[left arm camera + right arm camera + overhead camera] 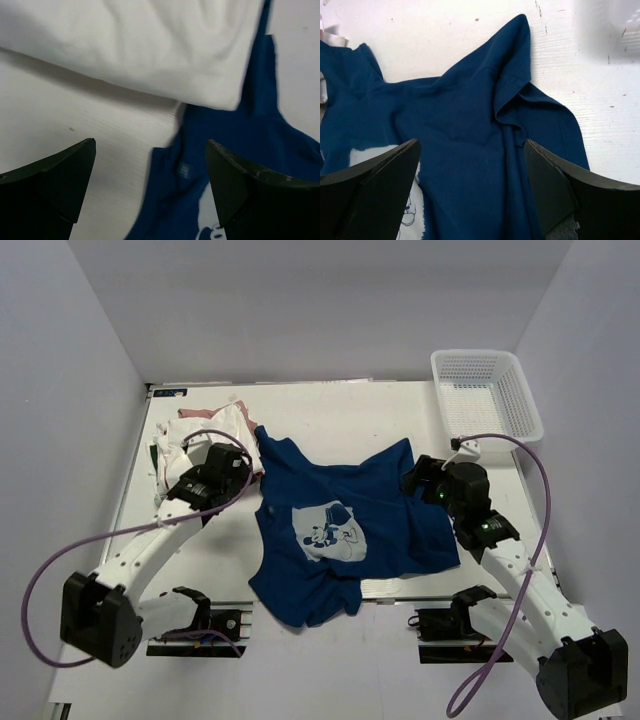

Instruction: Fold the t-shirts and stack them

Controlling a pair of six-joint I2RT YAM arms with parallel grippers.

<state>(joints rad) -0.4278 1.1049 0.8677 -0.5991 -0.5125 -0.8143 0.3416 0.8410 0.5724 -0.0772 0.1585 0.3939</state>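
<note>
Left wrist and right wrist views: the left gripper [150, 145] and right gripper [471, 143] were held wide apart, empty. The navy t-shirt [395, 515], soft, creased and cartoon-printed, was spread across the table [330, 410]. White and pink t-shirts [215, 430] were piled at its far-left sleeve.

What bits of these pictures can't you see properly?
- The cartoon print on the navy t-shirt: too small in the top view, and cut off at the bottom edge in both wrist views.
- The pile of white and pink shirts: the left arm covers part in the top view, so their number is unclear.
- The white blur in the right wrist view's corner: too blurred to identify.
</note>
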